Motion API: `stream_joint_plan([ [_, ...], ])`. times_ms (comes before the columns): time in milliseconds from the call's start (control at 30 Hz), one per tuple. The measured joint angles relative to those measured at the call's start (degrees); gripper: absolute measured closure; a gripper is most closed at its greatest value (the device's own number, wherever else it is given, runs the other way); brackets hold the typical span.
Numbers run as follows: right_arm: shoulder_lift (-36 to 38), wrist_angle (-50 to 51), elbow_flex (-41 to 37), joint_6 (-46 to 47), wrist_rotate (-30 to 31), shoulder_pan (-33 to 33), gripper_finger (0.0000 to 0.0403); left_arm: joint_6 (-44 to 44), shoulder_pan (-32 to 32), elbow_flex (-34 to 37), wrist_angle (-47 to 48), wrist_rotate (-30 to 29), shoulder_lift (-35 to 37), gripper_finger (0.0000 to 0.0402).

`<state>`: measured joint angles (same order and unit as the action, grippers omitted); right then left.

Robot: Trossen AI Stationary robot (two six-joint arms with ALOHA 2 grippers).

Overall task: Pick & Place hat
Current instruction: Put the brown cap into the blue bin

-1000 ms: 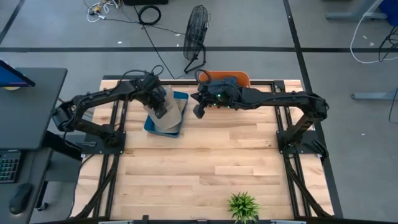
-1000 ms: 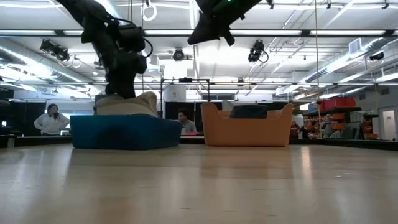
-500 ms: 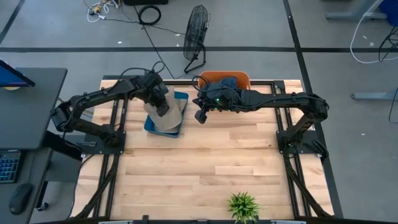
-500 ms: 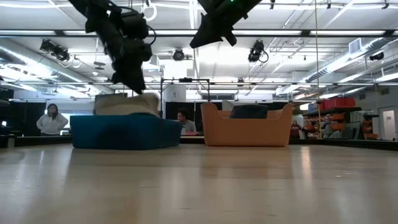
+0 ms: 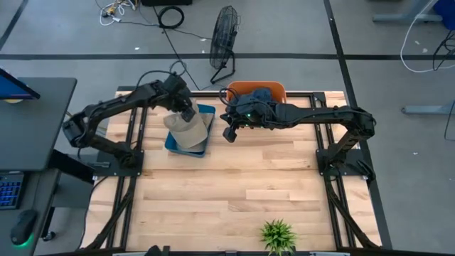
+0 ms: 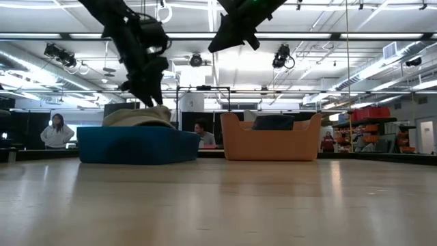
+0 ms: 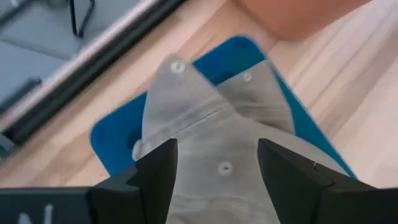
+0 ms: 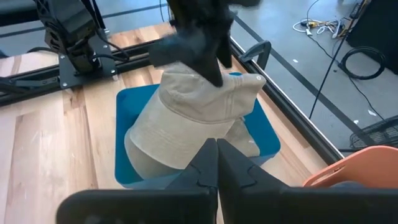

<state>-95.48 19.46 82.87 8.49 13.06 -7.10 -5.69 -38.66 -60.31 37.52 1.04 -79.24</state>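
Note:
A beige hat (image 5: 186,132) lies crown-up in the blue bin (image 5: 207,112) at the far left of the table. Its brim stops short of the bin's near rim. My left gripper (image 7: 217,171) stands open just over the hat's crown (image 7: 211,134), fingers pointing down and a little tilted. In the low view it (image 6: 147,101) hangs right above the hat (image 6: 136,116). My right gripper (image 5: 227,134) is shut and hovers high between the blue bin and the orange bin (image 5: 260,88). It holds nothing. My left gripper is open right above the hat's crown (image 8: 205,87), coming from above. I cannot tell whether a fingertip touches the cloth.
The orange bin (image 6: 273,140) holds a dark blue item (image 6: 273,121). A fan (image 5: 226,35) stands beyond the far edge and a small plant (image 5: 278,235) at the near edge. The wooden tabletop (image 5: 234,185) stretches toward the near side. People show in the room behind.
My left gripper has come up off the hat, moved a little toward the far edge and tipped. The hat has stayed in the blue bin and sunk flatter, more of its crown showing from above. My right gripper has barely moved.

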Motion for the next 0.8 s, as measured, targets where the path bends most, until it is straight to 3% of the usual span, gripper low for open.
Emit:
stream_joint_plan([
  [333, 0.00, 0.94, 0.00, 0.04, 0.00, 0.11, 0.0403, -1.50, 0.37, 0.02, -1.06, 4.07, -8.98, 0.0206],
  [433, 0.00, 1.29, 0.00, 0.02, 0.00, 0.11, 0.0403, -2.11, 0.35, 0.02, -0.95, 4.18, -9.79, 0.0255],
  [600, 0.00, 1.36, 0.00, 0.02, 0.00, 0.09, 0.0403, -2.21, 0.36, 0.04, -0.87, 7.39, -8.21, 0.0380],
  [800, 0.00, 1.38, 0.00, 0.02, 0.00, 0.09, 0.0403, 0.88, 1.74, 0.09, 0.24, 10.24, -3.14, 0.0388],
])
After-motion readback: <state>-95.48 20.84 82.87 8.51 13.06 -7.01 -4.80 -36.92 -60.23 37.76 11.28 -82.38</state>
